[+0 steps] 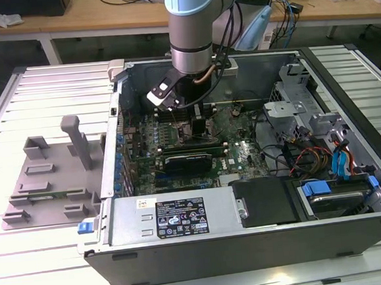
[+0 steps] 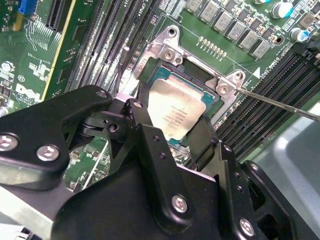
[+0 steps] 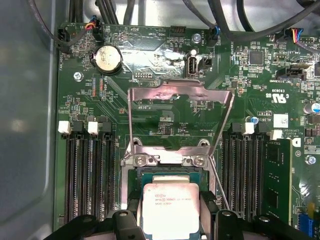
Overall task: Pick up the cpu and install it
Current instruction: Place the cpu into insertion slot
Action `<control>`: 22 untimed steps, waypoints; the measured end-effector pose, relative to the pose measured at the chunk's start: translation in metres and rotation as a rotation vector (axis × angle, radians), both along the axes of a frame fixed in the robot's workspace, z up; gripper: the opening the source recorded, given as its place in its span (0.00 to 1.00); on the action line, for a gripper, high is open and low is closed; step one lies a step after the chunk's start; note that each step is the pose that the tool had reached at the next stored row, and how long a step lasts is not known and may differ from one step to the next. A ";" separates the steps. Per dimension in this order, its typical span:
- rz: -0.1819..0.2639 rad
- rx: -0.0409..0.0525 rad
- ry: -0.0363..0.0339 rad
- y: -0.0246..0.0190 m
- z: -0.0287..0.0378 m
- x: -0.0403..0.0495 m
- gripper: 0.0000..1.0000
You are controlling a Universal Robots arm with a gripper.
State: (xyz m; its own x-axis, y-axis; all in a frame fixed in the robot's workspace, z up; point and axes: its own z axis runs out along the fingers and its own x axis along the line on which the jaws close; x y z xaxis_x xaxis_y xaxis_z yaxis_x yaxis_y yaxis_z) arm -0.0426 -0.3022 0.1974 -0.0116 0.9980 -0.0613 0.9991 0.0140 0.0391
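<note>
Gripper [image 2: 174, 119] pinches the cpu [image 2: 176, 112] by opposite edges, low over the open socket [image 3: 170, 176] on the motherboard [image 3: 165, 55]. Load plate [image 3: 180, 92] stands raised. Pickup looks done. Whether the cpu is fully seated: cannot tell. Plate not yet closed.

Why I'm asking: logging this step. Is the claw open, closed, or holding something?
Claw: closed on the cpu, at the motherboard socket.
</note>
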 end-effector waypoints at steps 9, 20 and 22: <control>0.001 -0.0013 -0.0004 0.0003 -0.0001 0.0001 0.55; 0.015 -0.0074 -0.0001 0.0002 0.0010 0.0020 0.55; 0.015 -0.0076 -0.0003 0.0003 0.0005 0.0016 0.55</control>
